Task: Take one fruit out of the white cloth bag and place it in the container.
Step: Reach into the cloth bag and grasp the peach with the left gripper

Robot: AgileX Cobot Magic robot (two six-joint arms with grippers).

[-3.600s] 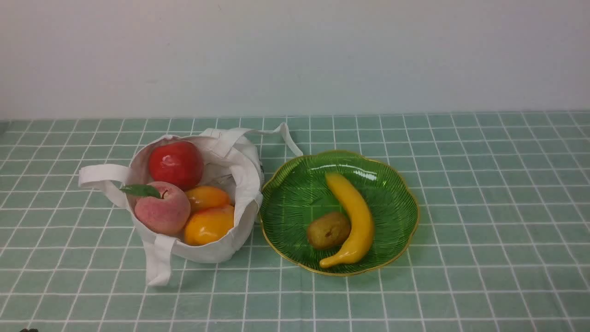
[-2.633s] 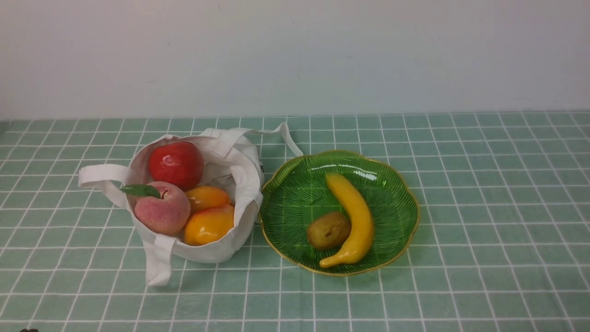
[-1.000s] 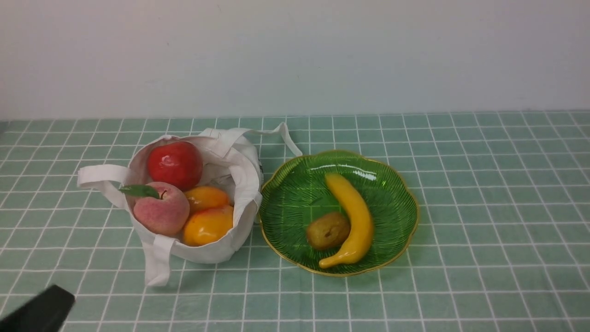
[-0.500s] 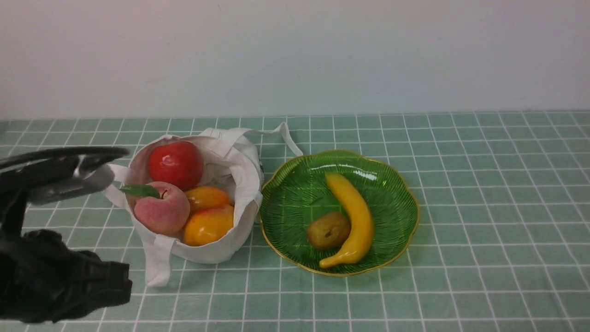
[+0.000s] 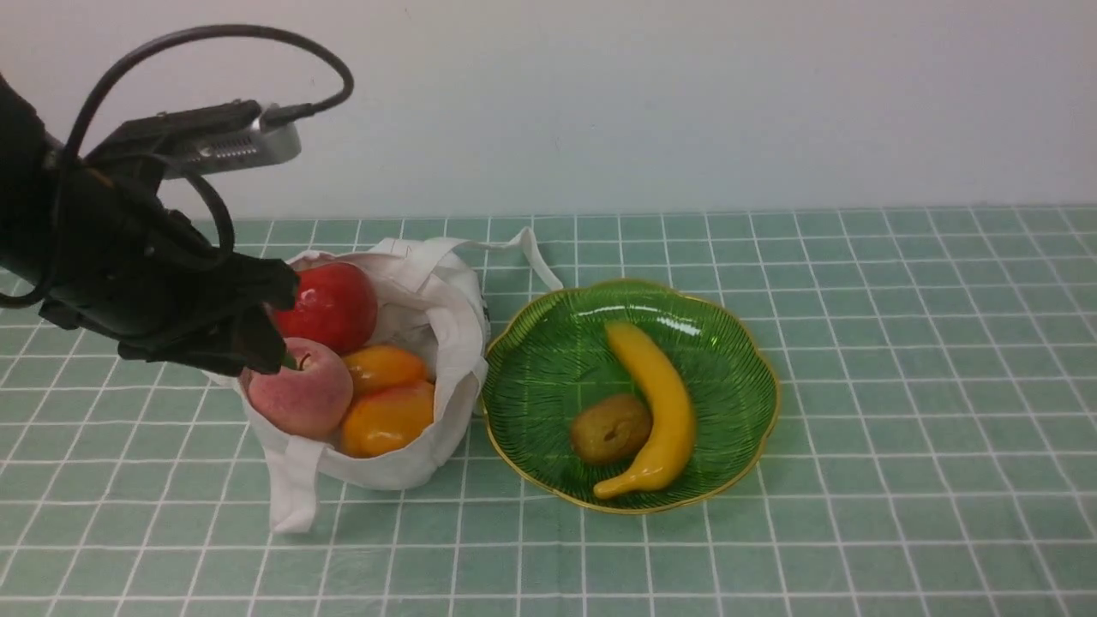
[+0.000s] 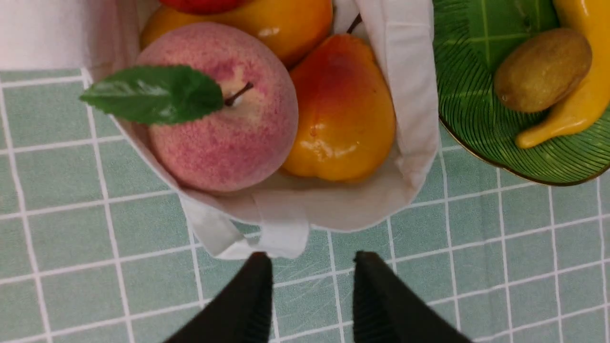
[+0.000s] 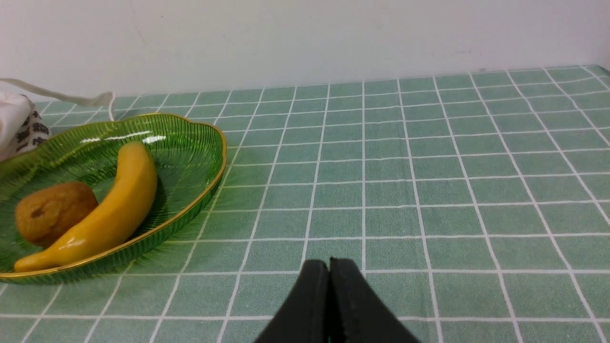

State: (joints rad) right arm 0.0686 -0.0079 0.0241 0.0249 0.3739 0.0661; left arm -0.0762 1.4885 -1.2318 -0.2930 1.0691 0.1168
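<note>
The pink-and-yellow peach [image 5: 300,398] lies at the front left inside the white cloth bag [image 5: 450,343], its green leaf hidden in the front view by my left arm. My left gripper [image 5: 267,330] hangs in the air in front of the bag's left side, short of the peach. In the left wrist view the peach [image 6: 224,128] and bag [image 6: 414,95] lie ahead of the left gripper [image 6: 313,261], which is open with only tablecloth between its fingers. The green glass dish [image 5: 548,360] stands right of the bag. My right gripper [image 7: 329,264] is shut and holds nothing, low over the cloth beside the dish [image 7: 190,143].
A glossy red apple [image 5: 330,304], an orange-yellow mango and an orange-yellow pear share the bag with the peach. In the dish lie a yellow banana [image 5: 660,403] and a brown kiwi [image 5: 610,428]. The bag's front strap [image 5: 291,493] trails on the green checked cloth.
My left arm has come up from the lower left corner and swung toward the bag; it now covers the bag's left handle and the peach's leaf. The fruits, bag and dish have not moved.
</note>
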